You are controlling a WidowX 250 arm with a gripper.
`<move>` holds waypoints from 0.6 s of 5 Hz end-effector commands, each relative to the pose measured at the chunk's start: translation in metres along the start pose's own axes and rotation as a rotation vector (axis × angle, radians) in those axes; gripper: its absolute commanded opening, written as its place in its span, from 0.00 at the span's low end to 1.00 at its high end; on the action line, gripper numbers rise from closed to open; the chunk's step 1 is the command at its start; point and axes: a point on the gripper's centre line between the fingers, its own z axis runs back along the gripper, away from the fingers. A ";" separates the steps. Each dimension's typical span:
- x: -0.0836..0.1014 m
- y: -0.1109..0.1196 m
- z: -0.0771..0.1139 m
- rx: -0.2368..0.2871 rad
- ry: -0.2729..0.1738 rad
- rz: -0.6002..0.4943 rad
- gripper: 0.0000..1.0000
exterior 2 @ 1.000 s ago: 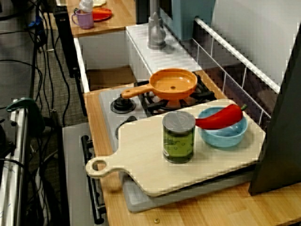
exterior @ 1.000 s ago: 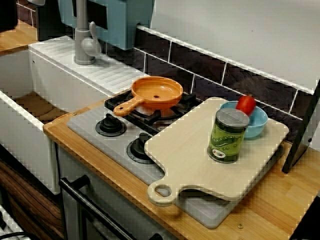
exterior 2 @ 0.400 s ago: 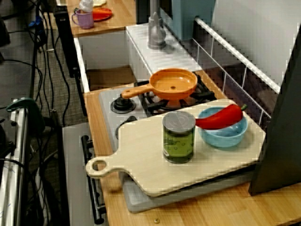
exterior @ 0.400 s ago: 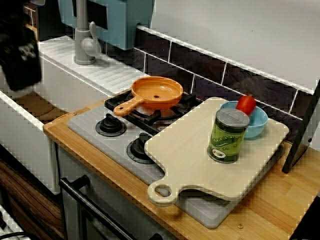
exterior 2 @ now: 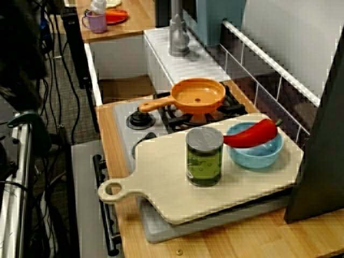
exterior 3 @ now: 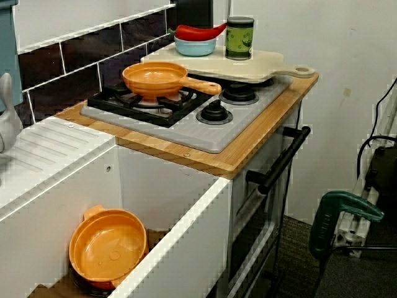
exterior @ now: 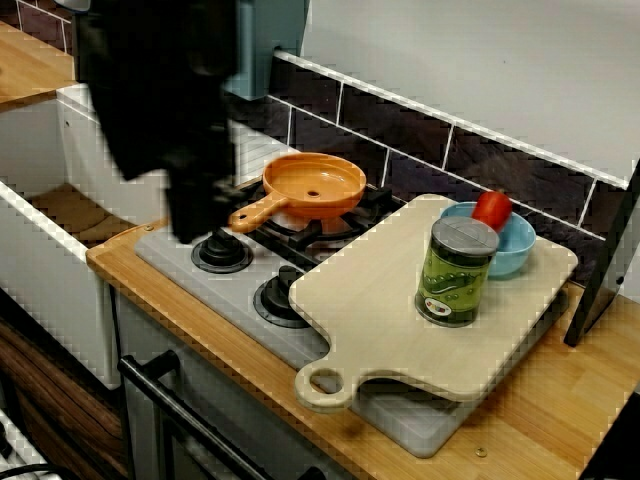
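Note:
A dark, motion-blurred arm fills the upper left of the view from the front. Its lower end, my gripper (exterior: 195,215), hangs over the stove's left edge by the front left knob (exterior: 222,252). No fingers can be made out in the blur. It is nearest the handle of the orange pan (exterior: 313,185) on the back burner. A green can (exterior: 455,272) stands on the wooden cutting board (exterior: 370,300), beside a blue bowl (exterior: 515,250) holding a red pepper (exterior: 491,209). In the view from the side the arm (exterior 2: 19,48) is a dark mass at far left.
An orange pot (exterior 3: 107,248) lies in the sink in the view from the sink end. A grey faucet (exterior 2: 179,35) stands behind the sink. An oven handle (exterior 3: 282,158) juts from the front. A dark post (exterior 2: 322,134) rises at the right. Cables lie on the floor (exterior 2: 59,107).
The dark arm has swept in from the far left, across the sink to the stove's left edge. The pan, can, bowl and board have not moved.

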 end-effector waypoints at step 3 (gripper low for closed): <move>0.118 -0.038 -0.017 -0.048 -0.299 -0.270 1.00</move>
